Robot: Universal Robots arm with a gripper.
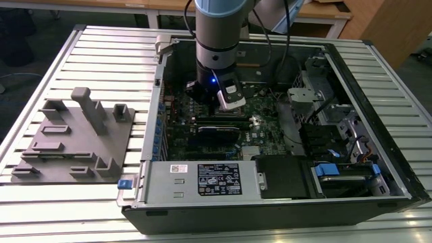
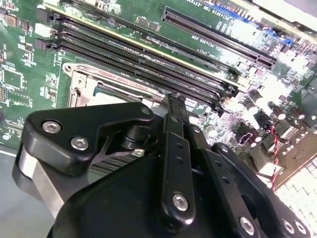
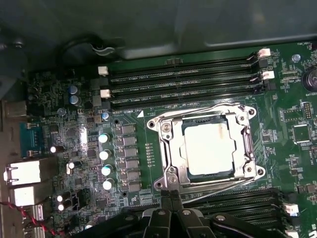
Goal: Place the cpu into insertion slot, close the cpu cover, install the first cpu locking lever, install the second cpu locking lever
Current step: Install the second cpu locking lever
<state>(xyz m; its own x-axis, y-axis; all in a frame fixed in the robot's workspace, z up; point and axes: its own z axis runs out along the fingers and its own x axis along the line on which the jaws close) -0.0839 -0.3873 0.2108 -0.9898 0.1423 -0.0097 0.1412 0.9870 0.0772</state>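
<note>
Inside open PC case point(image 1: 378, 167), label on grey power-supply box point(image 1: 196, 179) too small to read. Cpu point(image 3: 208, 148), dull silver square, seated in insertion slot point(image 3: 174, 154) under shiny framed cpu cover point(image 3: 247, 144). Gripper point(image 3: 171, 196) fingers pinched together, holding nothing, at cover's 7 o'clock corner; contact unclear.

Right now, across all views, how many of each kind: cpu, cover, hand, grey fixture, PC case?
cpu: 1
cover: 1
hand: 1
fixture: 1
case: 1
Total: 5
</note>
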